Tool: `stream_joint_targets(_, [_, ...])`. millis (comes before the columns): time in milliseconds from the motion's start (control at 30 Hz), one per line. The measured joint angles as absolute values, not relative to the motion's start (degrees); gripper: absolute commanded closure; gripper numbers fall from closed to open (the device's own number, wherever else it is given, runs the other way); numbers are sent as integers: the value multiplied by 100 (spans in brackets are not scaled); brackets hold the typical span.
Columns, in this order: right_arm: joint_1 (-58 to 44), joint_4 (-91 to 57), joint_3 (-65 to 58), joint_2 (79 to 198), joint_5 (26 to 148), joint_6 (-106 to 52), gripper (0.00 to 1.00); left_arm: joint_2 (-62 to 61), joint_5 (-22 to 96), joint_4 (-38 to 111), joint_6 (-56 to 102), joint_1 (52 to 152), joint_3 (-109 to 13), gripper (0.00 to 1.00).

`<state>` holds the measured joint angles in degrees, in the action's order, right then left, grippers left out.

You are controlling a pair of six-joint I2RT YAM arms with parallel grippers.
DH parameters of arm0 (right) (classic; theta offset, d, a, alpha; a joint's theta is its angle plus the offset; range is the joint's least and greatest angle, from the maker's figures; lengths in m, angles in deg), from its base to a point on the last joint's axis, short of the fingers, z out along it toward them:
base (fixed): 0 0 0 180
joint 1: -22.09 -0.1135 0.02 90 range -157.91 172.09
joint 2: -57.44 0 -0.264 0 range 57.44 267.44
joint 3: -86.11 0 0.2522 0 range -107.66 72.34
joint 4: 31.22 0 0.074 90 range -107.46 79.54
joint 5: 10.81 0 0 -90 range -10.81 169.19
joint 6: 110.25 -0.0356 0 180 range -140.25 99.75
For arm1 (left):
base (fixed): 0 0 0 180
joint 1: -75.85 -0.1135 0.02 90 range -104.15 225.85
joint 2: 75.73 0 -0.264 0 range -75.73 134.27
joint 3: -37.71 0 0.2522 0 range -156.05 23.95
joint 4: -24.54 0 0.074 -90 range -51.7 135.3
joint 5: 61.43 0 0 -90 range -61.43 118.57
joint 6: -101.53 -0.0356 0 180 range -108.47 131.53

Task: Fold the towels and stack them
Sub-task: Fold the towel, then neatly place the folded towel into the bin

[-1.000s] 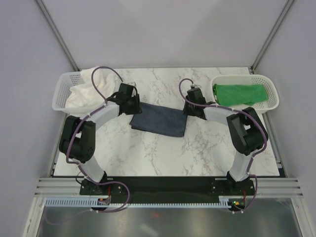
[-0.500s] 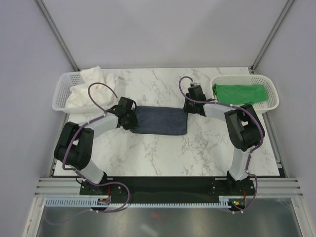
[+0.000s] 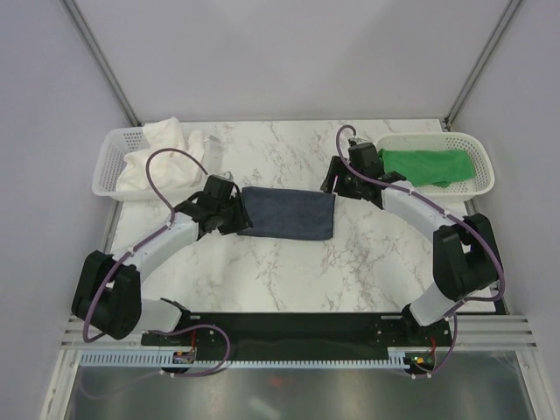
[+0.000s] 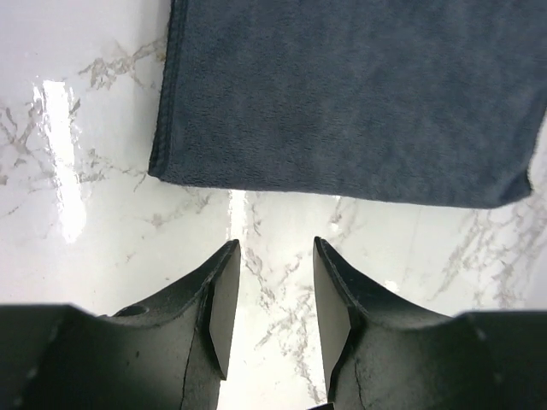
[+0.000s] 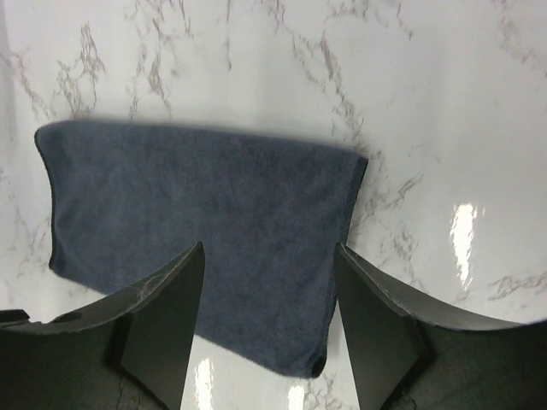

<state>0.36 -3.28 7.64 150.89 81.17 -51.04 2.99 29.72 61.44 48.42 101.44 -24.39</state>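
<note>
Overall, the white marble worktop point(image 3: 289, 262) carries a large cream-white cloth towel point(image 3: 153, 162) heaped in the left white mesh basket point(image 3: 107, 162). A dark navy-blue cloth towel point(image 3: 289, 213) lies flat at centre, and a small green cloth towel point(image 3: 424, 164) sits in the right basket point(image 3: 479, 171). The left claw point(image 4: 275, 256) and right claw point(image 5: 269, 256) gape empty at the navy towel's ends.

1. A white marble-patterned tabletop point(image 3: 289, 262) fills the centre of the frame.
2. A white rectangular plastic mesh basket point(image 3: 105, 162) sits at its upper left; a second, oval white mesh basket point(image 3: 483, 168) at upper right.
3. A black base plate point(image 3: 297, 325) spans the lower edge.
</note>
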Motion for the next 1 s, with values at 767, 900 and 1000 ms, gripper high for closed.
stream_joint_targets(767, [-378,-1817,2134,15690,8595,-5600,53,-1917,3143,6852,3701,10091,-3042,48])
stream_joint_targets(900, [-360,-1758,2147,15703,8532,-5499,76,-1913,3033,6885,3622,10067,-3042,48])
stream_joint_targets(1000, [-362,-1572,2053,15756,8434,-5368,90,-1863,2928,6911,3578,10067,-3044,48])
